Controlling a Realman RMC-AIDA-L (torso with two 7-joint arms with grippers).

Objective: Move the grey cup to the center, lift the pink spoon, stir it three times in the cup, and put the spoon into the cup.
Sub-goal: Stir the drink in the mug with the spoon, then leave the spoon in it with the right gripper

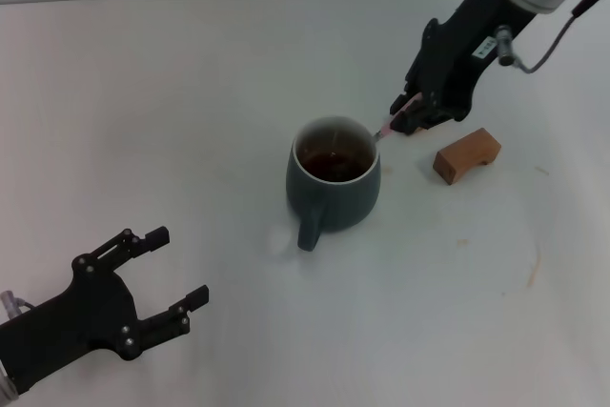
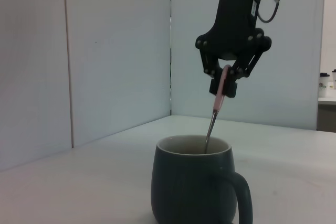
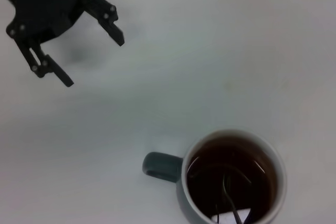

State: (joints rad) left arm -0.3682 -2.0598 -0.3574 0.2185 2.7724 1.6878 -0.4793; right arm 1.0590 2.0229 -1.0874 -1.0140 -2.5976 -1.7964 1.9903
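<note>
The grey cup (image 1: 334, 186) stands upright near the middle of the white table (image 1: 191, 92), its loop handle turned toward the robot, dark liquid inside. The right gripper (image 1: 408, 113) hangs above and just beyond the cup's far right rim, fingers clenched on the pale pink handle of the pink spoon (image 1: 389, 125). In the left wrist view the spoon (image 2: 215, 116) slants down from that gripper (image 2: 224, 85) with its metal end dipped inside the cup (image 2: 195, 184). A brown wooden block (image 1: 467, 155) lies just right of the cup. The left gripper (image 1: 172, 278) rests low at the near left, well apart from the cup, fingers spread with nothing between them.
</note>
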